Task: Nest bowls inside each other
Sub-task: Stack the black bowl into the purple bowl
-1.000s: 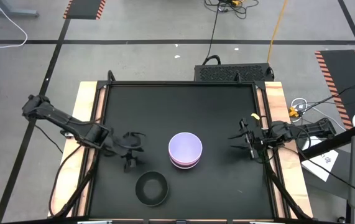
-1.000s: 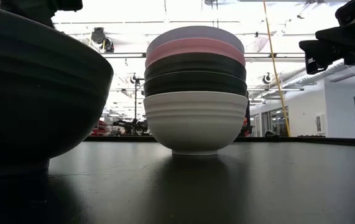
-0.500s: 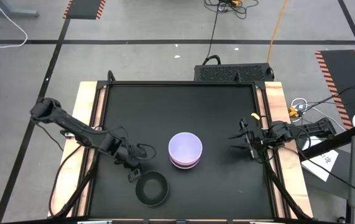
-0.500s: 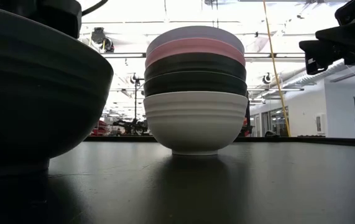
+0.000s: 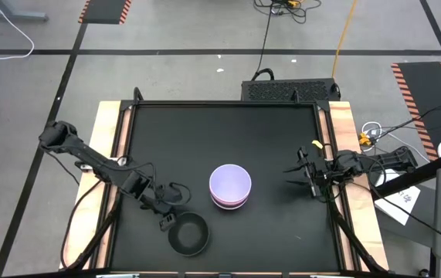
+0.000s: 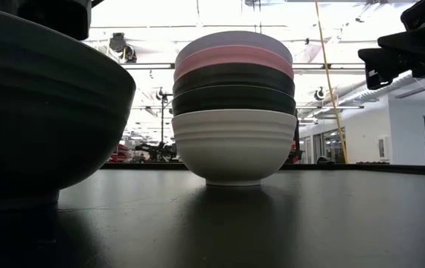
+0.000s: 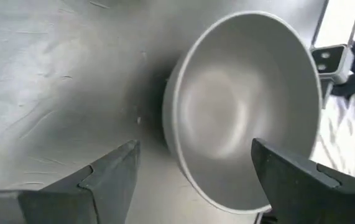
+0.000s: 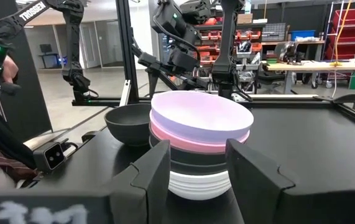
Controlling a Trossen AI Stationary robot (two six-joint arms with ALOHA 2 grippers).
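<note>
Five nested bowls stand in a stack (image 5: 230, 186) mid-table: white at the bottom (image 6: 233, 145), two black, then pink, with lavender on top (image 8: 201, 114). A lone black bowl (image 5: 188, 234) rests on its foot near the table's near edge, and it fills the left of the low view (image 6: 41, 112). My left gripper (image 5: 166, 218) is open just above and left of this bowl's rim. In the left wrist view (image 7: 196, 180) one finger stands over the table and the other over the bowl's hollow (image 7: 245, 106), without touching it. My right gripper (image 5: 301, 176) waits open at the table's right side.
The black table top (image 5: 266, 131) has raised wooden side rails (image 5: 110, 139). There is free surface between the stack and the right gripper, and behind the stack toward the far edge. The lone bowl sits close to the near edge. Cables and floor lie beyond the table.
My left gripper has moved from beside the stack toward the table's near edge and down to the lone black bowl's rim, with the arm stretching out. It has stayed open. The bowls and my right arm have kept still.
</note>
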